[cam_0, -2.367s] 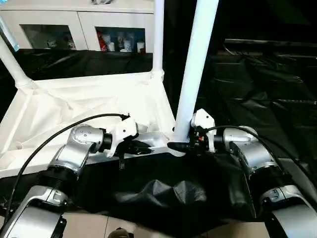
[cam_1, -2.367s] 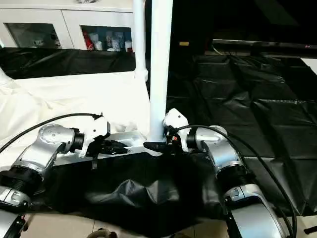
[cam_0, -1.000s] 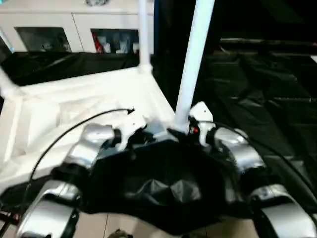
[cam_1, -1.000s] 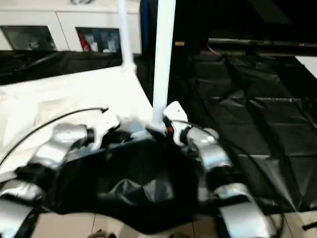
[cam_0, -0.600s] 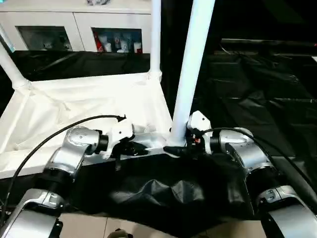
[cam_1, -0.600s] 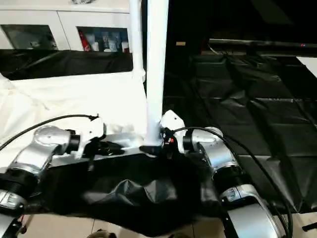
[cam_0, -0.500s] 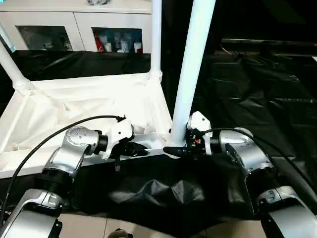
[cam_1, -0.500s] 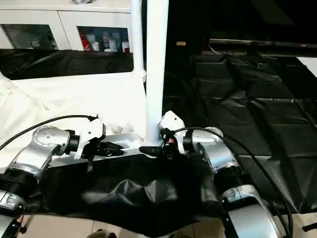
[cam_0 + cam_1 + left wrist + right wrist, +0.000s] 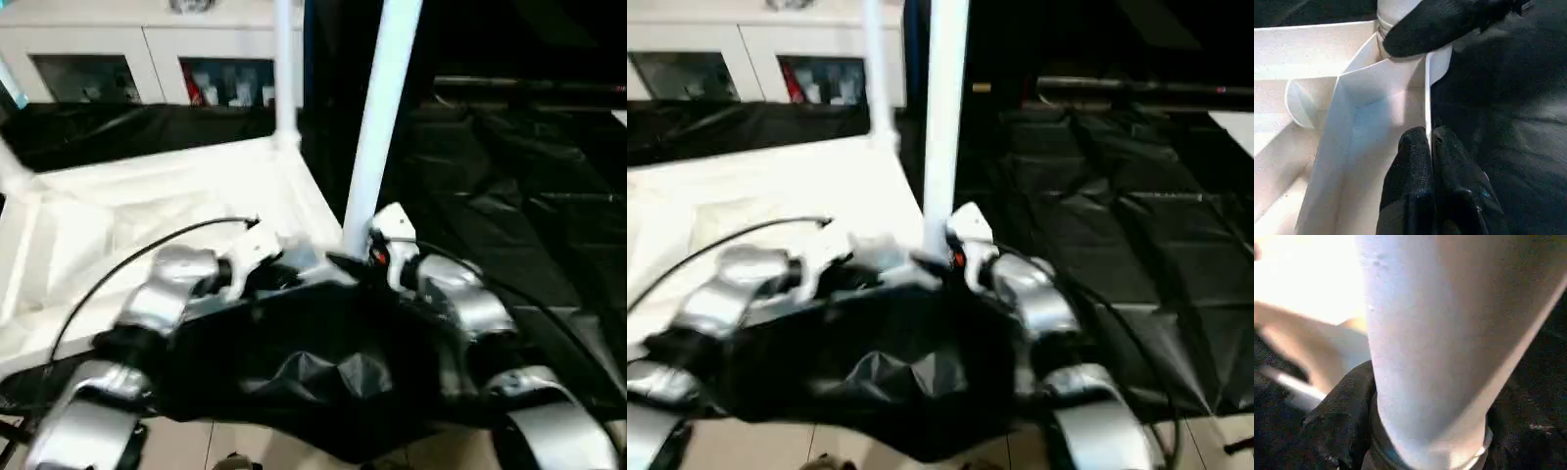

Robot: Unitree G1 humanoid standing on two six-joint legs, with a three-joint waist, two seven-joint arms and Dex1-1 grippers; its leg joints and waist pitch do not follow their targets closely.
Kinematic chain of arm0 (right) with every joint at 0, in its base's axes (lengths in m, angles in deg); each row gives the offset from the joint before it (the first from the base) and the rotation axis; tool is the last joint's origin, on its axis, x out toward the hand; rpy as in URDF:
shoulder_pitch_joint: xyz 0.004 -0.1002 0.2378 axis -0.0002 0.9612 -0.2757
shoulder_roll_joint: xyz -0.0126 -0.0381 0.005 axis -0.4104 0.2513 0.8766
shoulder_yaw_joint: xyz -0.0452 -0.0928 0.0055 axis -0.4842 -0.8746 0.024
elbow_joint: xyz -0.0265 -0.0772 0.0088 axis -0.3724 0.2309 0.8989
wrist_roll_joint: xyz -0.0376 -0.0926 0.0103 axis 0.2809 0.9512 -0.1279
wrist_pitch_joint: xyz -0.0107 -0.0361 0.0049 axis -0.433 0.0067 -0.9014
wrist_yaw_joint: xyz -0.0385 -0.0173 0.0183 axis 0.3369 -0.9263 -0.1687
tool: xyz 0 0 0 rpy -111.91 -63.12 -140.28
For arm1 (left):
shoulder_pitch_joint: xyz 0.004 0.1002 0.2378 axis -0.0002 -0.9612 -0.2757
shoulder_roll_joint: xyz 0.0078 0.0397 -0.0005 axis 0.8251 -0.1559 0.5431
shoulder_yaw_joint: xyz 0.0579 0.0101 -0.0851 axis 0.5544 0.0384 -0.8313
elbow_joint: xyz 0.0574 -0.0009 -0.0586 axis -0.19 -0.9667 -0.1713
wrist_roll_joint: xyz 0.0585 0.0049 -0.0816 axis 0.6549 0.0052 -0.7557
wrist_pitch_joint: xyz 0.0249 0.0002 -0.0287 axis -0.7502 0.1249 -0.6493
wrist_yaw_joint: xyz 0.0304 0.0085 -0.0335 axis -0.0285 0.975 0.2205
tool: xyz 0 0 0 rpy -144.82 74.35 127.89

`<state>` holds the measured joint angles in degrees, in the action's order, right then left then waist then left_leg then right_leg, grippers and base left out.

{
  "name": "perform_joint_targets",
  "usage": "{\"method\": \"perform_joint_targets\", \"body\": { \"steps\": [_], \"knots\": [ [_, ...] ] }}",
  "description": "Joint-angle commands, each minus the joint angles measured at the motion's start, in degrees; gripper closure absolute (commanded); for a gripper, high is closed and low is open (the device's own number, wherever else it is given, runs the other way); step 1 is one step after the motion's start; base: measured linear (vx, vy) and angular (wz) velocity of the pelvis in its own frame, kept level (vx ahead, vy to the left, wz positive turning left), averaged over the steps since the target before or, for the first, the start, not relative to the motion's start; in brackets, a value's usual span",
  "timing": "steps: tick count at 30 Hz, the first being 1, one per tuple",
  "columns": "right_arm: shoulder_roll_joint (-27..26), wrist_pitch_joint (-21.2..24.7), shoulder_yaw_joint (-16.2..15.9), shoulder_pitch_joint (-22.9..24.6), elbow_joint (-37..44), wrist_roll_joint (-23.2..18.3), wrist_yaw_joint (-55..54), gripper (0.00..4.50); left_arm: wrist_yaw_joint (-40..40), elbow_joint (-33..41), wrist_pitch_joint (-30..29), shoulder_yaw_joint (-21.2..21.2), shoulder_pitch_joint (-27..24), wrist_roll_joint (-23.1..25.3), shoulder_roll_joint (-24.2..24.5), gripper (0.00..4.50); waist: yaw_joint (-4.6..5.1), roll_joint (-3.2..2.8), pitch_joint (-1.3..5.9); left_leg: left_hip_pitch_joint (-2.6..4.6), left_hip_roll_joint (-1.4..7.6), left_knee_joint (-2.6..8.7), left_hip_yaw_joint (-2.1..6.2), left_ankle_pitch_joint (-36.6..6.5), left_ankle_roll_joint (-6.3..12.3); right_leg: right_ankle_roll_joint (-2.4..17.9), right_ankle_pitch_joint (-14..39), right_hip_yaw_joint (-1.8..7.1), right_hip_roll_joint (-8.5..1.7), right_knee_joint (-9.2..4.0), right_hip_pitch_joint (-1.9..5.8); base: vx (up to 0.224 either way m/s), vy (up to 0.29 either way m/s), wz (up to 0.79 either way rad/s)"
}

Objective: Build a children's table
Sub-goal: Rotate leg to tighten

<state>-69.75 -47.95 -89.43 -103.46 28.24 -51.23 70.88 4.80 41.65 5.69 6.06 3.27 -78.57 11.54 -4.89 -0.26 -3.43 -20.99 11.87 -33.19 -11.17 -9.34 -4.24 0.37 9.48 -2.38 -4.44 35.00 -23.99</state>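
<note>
The children's table lies upside down, its white top (image 9: 147, 196) with the ribbed underside facing up. One white leg (image 9: 382, 117) stands upright in the near right corner socket, and another leg (image 9: 285, 69) stands at the far corner. A third leg (image 9: 12, 171) rises at the far left. My left gripper (image 9: 1429, 133) is shut on the thin near rim (image 9: 1426, 88) of the top, close to that corner. My right gripper (image 9: 1425, 431) clasps the base of the near leg (image 9: 1425, 333), with a black finger (image 9: 1342, 416) pressed against its side.
A white cabinet with glass doors (image 9: 147, 59) stands behind the table. A black sheet (image 9: 509, 196) covers the ground to the right and bunches up (image 9: 323, 382) in front between my forearms. Tiled floor (image 9: 196, 450) shows at the front edge.
The table and my arms have shifted and blurred, so the grippers are turning the table. Both grippers keep their places, the left on the rim and the right at the leg's base.
</note>
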Motion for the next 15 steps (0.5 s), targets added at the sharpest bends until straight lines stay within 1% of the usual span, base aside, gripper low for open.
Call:
{"method": "perform_joint_targets", "body": {
  "steps": [1,2,3,4,5,6,7,9,11,13,15],
  "knots": [
    [-4.0,1.8,-0.7,-0.7,-2.2,-0.2,-4.9,1.79,-5.5,-1.0,-0.3,-1.4,2.9,-1.5,-3.9,4.50,0.16,0.21,4.13,0.73,0.76,3.81,0.62,-14.5,-0.73,10.7,16.7,1.95,-3.02,-4.45,2.65,0.000,0.000,0.00],
    [-6.1,2.1,0.0,-1.4,-3.3,-0.4,-8.0,1.79,-8.0,-2.5,-0.5,-1.8,4.5,-1.5,-5.8,4.50,0.08,0.17,4.21,0.91,0.75,3.70,0.53,-14.4,-0.74,11.0,15.5,1.98,-2.99,-4.43,2.53,0.000,0.000,0.00],
    [-6.6,2.0,0.1,-1.6,-3.6,-0.5,-8.4,1.79,-8.7,-2.9,-0.4,-1.9,5.0,-1.6,-6.4,4.50,0.02,0.19,4.19,0.77,0.69,3.72,0.50,-14.3,-0.58,11.2,14.7,1.95,-2.94,-4.39,2.60,0.000,0.000,0.00],
    [-6.6,2.0,0.1,-1.6,-3.6,-0.5,-8.4,1.24,-8.7,-2.9,-0.4,-1.9,5.0,-1.6,-6.4,4.50,-0.10,0.18,4.26,0.80,0.70,3.70,0.52,-14.2,-0.48,11.2,14.2,1.93,-2.97,-4.33,2.67,0.000,0.000,0.00],
    [-7.3,1.8,0.4,-2.0,-4.0,-0.7,-8.6,1.10,-8.9,-3.3,0.1,-1.7,5.5,-1.3,-6.9,4.50,-0.14,0.17,4.26,0.78,0.76,3.70,0.53,-14.2,-0.32,11.3,13.6,1.93,-3.00,-4.28,2.69,0.000,0.000,0.00],
    [-8.1,1.8,0.5,-2.3,-3.9,-1.4,-7.0,1.10,-8.4,-3.6,0.8,-1.3,5.9,-1.1,-7.3,4.50,-0.11,0.20,4.32,0.53,0.71,3.66,0.51,-14.0,0.34,11.6,11.9,1.89,-3.00,-4.08,2.93,0.000,0.000,0.00],
    [-8.1,1.7,0.3,-2.3,-3.8,-1.2,-6.8,1.04,-8.2,-3.6,0.9,-1.3,6.0,-1.1,-7.3,4.50,-0.16,0.22,4.31,0.56,0.72,3.64,0.48,-13.9,0.72,11.7,11.6,1.87,-3.05,-4.14,2.93,0.000,0.000,0.00],
    [-7.4,0.7,-1.1,-2.0,-3.0,-0.1,-5.2,0.70,-6.9,-3.0,1.0,-1.0,5.6,-1.3,-7.2,4.50,-0.19,0.29,4.22,0.51,0.73,3.66,0.48,-14.1,0.83,11.7,12.4,1.86,-3.12,-4.21,2.96,0.000,0.000,0.00],
    [-7.1,0.5,-1.3,-1.8,-2.6,-0.1,-4.3,0.65,-6.3,-2.5,1.0,-0.8,5.3,-1.4,-6.9,4.50,-0.21,0.26,4.24,0.53,0.77,3.66,0.51,-14.4,0.87,11.5,13.3,1.86,-3.19,-4.28,3.00,0.000,0.000,0.00],
    [-5.9,-0.3,-2.4,-1.5,-1.6,0.2,-0.6,0.65,-4.6,-2.0,1.5,-0.6,4.2,-1.5,-6.0,4.50,-0.17,0.27,4.18,0.51,0.80,3.71,0.54,-14.6,0.90,11.4,13.6,1.84,-3.17,-4.31,2.99,0.000,0.000,0.00],
    [-4.3,-1.2,-3.7,-1.2,-0.7,0.7,2.9,0.65,-3.1,-1.7,2.1,-0.4,3.3,-1.7,-5.2,4.50,-0.18,0.30,4.23,0.41,0.85,3.65,0.56,-14.1,1.29,11.8,12.2,1.78,-3.12,-4.15,3.16,0.000,0.000,0.00]
  ]
}}
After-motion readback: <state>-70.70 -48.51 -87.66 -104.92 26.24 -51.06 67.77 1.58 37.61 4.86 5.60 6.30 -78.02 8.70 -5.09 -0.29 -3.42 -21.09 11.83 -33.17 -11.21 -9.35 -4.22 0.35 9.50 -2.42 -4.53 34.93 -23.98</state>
